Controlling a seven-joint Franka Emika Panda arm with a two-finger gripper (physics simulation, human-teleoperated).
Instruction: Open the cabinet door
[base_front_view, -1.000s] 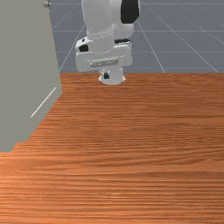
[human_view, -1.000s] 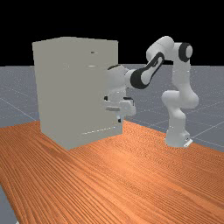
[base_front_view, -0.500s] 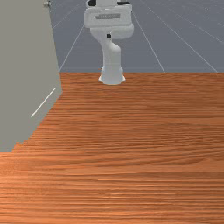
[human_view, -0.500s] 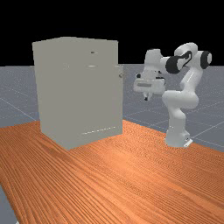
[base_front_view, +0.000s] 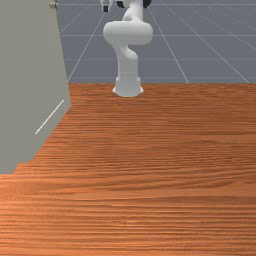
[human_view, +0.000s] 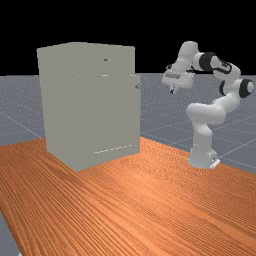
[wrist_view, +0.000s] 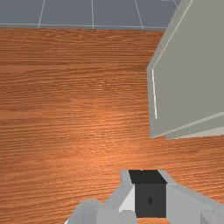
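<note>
My pincer (human_view: 172, 91) has its fingers together, nothing between them, and I'm touching nothing. Across a stretch of open air toward the far view's left from my fingertips is the small knob (human_view: 138, 86), on the side of the cabinet turned toward me. The cabinet door (human_view: 137, 117) carries it and, as I read it, lies shut against the cabinet (human_view: 87, 110), which stands farther off beyond it. So I judge no opening done: reaching the knob, getting hold and swinging the door out are all left.
</note>
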